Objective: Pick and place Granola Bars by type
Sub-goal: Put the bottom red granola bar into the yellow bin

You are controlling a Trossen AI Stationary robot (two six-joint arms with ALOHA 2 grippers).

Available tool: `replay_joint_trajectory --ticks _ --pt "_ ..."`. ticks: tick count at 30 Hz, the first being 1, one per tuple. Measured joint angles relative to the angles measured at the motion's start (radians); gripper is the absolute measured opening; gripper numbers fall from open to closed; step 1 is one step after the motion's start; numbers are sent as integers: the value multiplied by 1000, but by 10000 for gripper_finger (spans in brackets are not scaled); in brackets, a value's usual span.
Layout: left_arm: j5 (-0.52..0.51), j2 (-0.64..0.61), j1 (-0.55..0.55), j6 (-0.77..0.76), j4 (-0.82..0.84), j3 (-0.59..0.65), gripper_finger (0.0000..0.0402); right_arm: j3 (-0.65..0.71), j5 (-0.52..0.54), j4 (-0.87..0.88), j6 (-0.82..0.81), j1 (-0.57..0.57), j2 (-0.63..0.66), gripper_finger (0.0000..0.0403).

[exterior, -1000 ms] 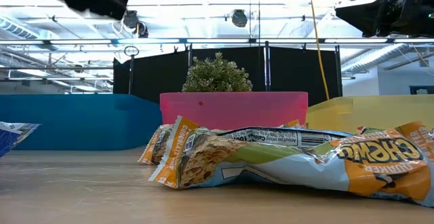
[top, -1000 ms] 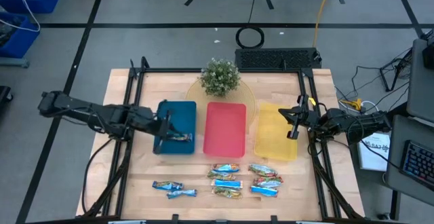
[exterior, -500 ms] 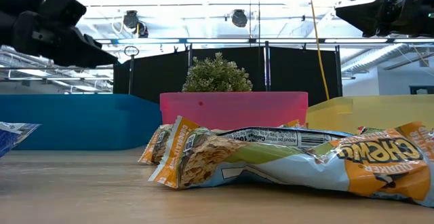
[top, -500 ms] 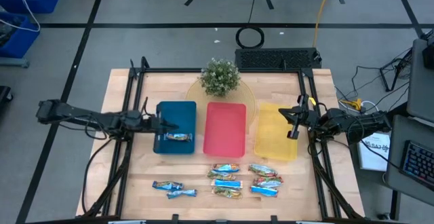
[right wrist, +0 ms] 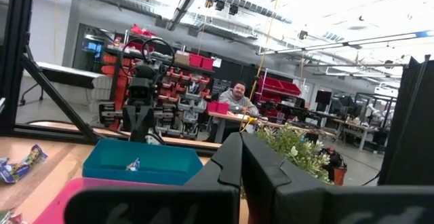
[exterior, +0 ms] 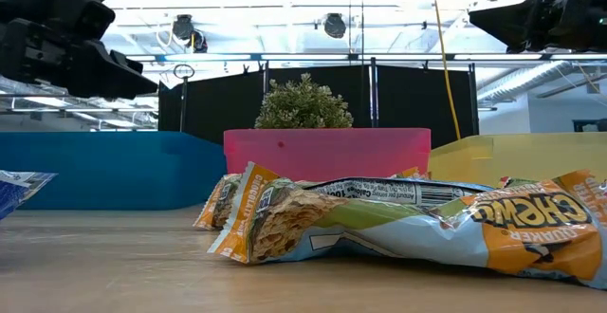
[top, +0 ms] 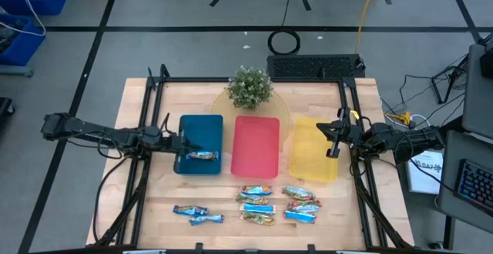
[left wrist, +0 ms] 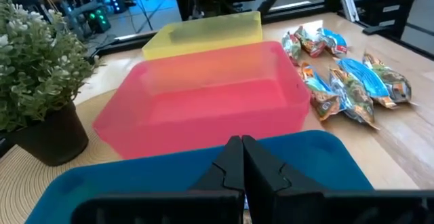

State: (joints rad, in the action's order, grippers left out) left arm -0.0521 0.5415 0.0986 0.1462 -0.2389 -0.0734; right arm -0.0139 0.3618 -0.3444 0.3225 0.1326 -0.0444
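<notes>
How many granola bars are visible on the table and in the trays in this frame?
About 10: one in the blue tray at; two at front left; seven clustered front centre around. Overlaps there could hide another.

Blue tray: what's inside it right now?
One granola bar lies in the blue tray, toward its near end. The left gripper covers part of the tray's left side, so anything beneath it cannot be seen.
</notes>
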Motion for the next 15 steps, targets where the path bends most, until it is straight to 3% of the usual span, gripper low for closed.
replay_joint_trajectory --ticks 15 --pt "-1 0 0 -15 2 0 15 0 1 24 3 0 0 0"
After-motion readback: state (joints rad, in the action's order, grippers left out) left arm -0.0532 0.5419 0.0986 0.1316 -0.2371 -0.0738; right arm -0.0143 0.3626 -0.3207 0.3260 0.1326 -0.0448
